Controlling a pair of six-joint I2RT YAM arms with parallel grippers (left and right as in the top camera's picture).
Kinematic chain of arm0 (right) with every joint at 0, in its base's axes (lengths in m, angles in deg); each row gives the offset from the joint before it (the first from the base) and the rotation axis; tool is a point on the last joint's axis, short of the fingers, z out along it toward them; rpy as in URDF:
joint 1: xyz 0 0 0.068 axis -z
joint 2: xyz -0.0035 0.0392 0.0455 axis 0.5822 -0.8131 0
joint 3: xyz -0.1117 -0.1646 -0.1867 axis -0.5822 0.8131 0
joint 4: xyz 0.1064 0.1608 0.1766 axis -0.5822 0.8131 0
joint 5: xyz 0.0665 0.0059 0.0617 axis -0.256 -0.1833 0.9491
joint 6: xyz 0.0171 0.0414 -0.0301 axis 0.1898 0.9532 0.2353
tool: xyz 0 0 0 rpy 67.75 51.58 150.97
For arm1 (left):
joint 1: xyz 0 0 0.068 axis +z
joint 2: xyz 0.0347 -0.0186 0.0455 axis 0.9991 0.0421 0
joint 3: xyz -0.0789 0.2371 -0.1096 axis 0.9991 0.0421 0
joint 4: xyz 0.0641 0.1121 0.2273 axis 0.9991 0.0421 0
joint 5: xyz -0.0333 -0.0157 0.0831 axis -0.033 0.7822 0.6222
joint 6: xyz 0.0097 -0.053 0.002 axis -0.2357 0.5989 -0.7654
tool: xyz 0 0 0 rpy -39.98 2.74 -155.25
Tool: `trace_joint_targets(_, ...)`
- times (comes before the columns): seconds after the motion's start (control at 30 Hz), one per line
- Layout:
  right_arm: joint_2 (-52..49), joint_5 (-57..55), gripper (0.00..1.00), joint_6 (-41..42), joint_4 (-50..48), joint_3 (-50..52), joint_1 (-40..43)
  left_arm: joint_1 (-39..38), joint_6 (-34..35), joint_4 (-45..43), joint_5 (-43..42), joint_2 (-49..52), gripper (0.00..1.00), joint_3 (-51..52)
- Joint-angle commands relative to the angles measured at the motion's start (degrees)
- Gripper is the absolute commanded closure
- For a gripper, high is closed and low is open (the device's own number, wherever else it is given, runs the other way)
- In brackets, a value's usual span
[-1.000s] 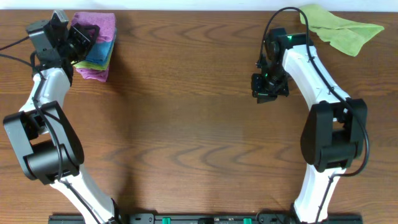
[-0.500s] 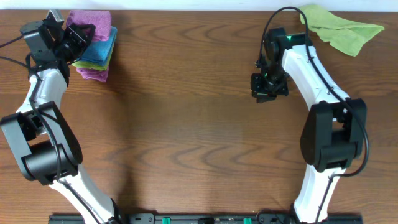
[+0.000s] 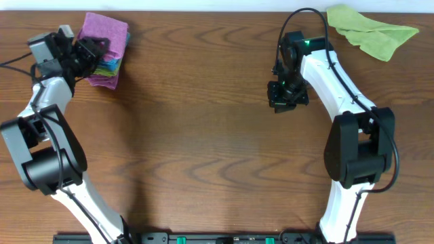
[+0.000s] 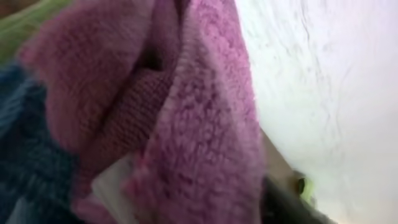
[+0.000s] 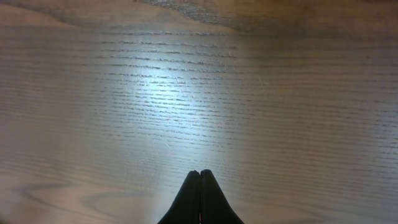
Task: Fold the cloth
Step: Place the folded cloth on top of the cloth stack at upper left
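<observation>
The cloth (image 3: 106,30), lilac and folded small, lies on top of a stack of folded cloths (image 3: 104,74) at the far left of the table. In the left wrist view the cloth (image 4: 186,106) fills the left and middle of the frame, with its white tag (image 4: 115,185) low down. My left gripper (image 3: 87,54) sits at the stack's left edge. One dark finger (image 4: 289,202) shows far off to the right, so the jaws stand apart around the cloth's edge. My right gripper (image 3: 281,103) hovers shut and empty over bare wood, fingertips (image 5: 200,174) pressed together.
A crumpled lime-green cloth (image 3: 371,30) lies at the far right corner, behind the right arm. Blue (image 4: 28,149) and green layers of the stack show under the lilac cloth. The wooden table (image 3: 203,135) lies between the two arms.
The left jaws have parted and the gripper has slid towards the stack's near-left edge. The lilac cloth now rests flatter on the stack. The right arm has shifted slightly left.
</observation>
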Motion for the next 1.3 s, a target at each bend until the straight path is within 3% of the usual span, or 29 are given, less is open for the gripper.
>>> trace_joint_targets(0.0, 1.2, 0.3, 0.98, 1.0, -0.2, -1.0, -0.4, 2.2, 2.4, 0.0, -3.7, 0.1, 0.05, -0.1)
trace_joint_targets(0.2, 1.2, 0.3, 0.99, 1.0, -0.2, -1.0, -0.6, 4.6, 4.3, 2.4, -9.7, 0.1, 0.05, -0.1)
trace_joint_targets(0.7, 1.2, 0.3, 0.98, 1.6, -0.1, -1.0, -2.7, 8.6, 1.0, 15.1, -12.2, -2.5, 0.05, -0.1)
trace_joint_targets(1.0, 1.6, 0.2, 0.98, 1.6, 0.6, -1.0, -3.3, 13.0, -12.9, 33.8, -6.1, -12.3, 0.05, -0.1)
trace_joint_targets(1.2, 7.5, -0.6, 0.98, 0.3, 2.4, -1.1, -3.3, 12.5, -23.3, 50.1, 1.7, -27.4, 0.05, -0.1)
trace_joint_targets(1.27, 11.8, -0.7, 0.98, -0.6, 2.6, -1.1, -3.3, 11.5, -26.5, 55.1, 4.2, -32.6, 0.00, -0.1)
